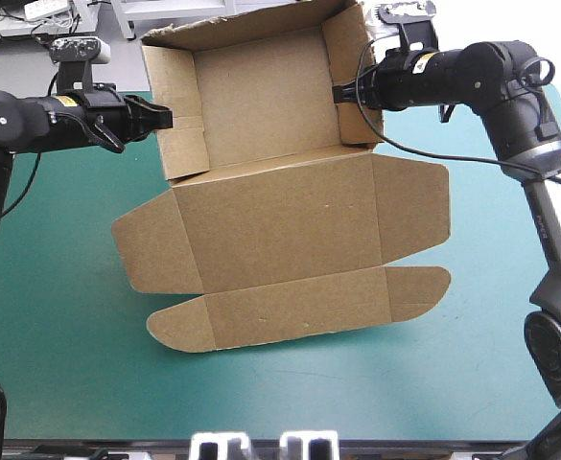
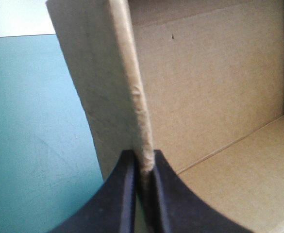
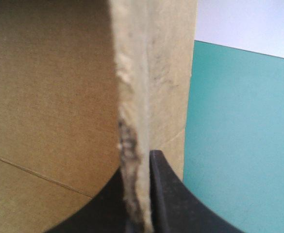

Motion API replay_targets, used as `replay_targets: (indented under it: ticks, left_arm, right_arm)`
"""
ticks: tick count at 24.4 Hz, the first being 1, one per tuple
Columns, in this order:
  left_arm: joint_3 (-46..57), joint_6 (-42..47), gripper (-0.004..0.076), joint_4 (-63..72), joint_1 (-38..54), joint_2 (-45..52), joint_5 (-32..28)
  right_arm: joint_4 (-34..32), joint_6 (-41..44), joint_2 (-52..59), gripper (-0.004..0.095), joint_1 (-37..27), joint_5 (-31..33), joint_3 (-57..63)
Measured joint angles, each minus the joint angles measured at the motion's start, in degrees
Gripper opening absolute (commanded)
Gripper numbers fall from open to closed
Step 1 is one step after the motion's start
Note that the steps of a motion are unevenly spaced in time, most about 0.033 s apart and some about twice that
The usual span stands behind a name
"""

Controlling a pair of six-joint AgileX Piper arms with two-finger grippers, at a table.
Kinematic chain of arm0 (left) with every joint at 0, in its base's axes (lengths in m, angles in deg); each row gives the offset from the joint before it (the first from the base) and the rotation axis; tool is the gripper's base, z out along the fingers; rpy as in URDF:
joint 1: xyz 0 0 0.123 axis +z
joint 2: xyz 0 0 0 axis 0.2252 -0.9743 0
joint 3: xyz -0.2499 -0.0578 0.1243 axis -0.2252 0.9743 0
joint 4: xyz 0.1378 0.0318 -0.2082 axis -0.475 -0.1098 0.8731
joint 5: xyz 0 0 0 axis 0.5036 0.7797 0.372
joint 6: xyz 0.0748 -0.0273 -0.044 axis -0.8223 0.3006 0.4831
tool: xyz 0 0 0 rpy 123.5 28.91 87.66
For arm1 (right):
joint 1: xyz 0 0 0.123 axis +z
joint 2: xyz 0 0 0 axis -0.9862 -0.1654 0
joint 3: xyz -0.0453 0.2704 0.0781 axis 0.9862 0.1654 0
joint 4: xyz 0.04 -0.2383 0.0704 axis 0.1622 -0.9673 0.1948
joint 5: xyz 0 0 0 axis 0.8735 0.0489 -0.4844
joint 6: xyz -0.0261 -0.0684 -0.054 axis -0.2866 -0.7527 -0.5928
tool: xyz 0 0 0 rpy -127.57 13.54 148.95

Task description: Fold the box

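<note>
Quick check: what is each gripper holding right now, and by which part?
Both hold the brown cardboard box: left gripper shut on its left side wall, right gripper on its right side wall.

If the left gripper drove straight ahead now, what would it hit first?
The box itself: the left gripper is shut on its left wall, so it would push that board, probably inward.

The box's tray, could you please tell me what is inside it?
Only bare brown board shows inside the box. The left gripper and the right gripper each pinch a side wall, one finger inside. The teal-green cover beneath the tray is hidden.
</note>
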Motion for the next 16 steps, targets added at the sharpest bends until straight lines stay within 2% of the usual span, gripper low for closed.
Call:
replay_targets:
  ticks: [6,9,13,16]
  left_arm:
    - [0.04,3.03,-0.0010,-1.86,-2.69,0.29,2.52]
    - [0.04,8.07,-0.0010,-10.29,-7.93,-0.48,3.61]
    - [-0.07,15.48,-0.0010,-22.89,-14.05,-6.14,6.83]
    - [-0.07,18.85,-0.0010,-24.73,-15.40,-9.44,7.53]
  right_arm:
    - [-6.13,4.64,0.11,-0.0003,0.63,8.06,-0.05]
    - [-8.86,7.22,0.47,-0.0003,0.73,11.60,0.32]
    - [-9.39,8.96,0.54,-0.0003,1.03,11.60,7.06]
    - [-9.86,9.94,0.28,-0.0003,1.03,10.95,13.14]
